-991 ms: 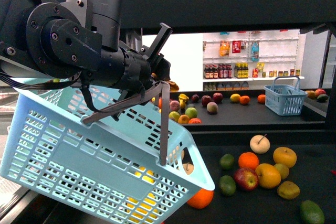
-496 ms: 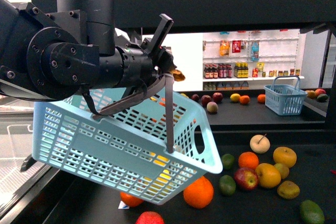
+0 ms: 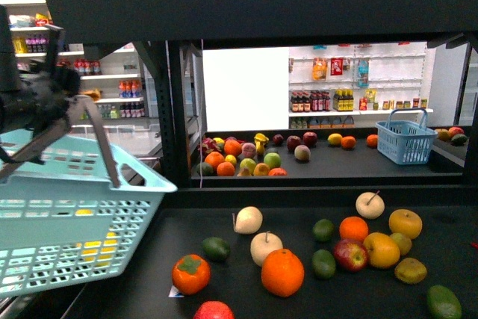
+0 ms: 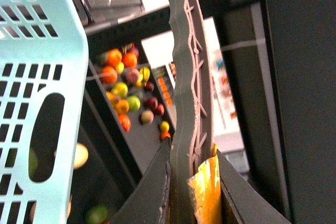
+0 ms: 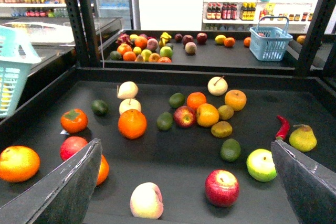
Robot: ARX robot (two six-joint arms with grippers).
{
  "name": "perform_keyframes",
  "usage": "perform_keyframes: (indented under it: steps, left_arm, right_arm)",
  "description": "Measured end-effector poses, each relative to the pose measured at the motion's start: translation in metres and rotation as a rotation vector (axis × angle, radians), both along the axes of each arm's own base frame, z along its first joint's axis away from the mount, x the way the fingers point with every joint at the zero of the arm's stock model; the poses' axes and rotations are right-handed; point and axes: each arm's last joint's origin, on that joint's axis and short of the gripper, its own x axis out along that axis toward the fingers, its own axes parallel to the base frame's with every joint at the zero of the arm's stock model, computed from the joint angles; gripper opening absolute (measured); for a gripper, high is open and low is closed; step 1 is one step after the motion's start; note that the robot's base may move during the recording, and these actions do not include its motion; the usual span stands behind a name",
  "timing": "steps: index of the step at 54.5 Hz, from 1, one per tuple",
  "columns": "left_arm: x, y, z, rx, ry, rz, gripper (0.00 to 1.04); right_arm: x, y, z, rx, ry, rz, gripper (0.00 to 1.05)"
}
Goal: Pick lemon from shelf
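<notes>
Turquoise basket [image 3: 67,222], one, two oranges [image 3: 282,272]

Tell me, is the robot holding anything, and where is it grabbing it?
The left gripper holds the light blue basket by its grey handle. The right gripper holds nothing.

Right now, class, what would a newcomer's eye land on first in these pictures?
Most striking is the pale blue basket, hanging tilted at the far left of the front view, its grey handle clamped in the left gripper. Next comes the bright fruit scattered over the shelf, a big orange nearest. The right gripper hovers open above it.
</notes>
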Motion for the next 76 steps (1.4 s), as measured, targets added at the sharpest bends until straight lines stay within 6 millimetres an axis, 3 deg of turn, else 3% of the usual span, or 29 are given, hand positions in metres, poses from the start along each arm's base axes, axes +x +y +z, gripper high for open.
perform_keyframes:
  steps: [9,14,22,28,42,76]
  left_arm:
    - [-0.007,0.054,0.002,-0.134,-0.126,0.188,0.13]
    - [-0.013,0.073,0.004,-0.187,-0.211,0.247,0.13]
    - [-0.022,0.095,0.005,-0.258,-0.328,0.318,0.13]
    - [-0.029,0.106,-0.004,-0.306,-0.377,0.371,0.13]
    - [-0.035,0.113,-0.042,-0.374,-0.359,0.500,0.13]
    - [-0.024,0.090,-0.047,-0.400,-0.321,0.562,0.15]
  right_arm:
    - [0.000,0.000,0.000,0.000,0.000,0.000,0.97]
    - [0.000,0.000,0.000,0.000,0.000,0.000,0.97]
    - [0.000,0.000,0.000,0.000,0.000,0.000,0.97]
    - [0.000,0.000,0.000,0.000,0.000,0.000,0.97]
    - [0.000,0.000,0.000,0.000,0.000,0.000,0.97]
    - [0.000,0.000,0.000,0.000,0.000,0.000,0.97]
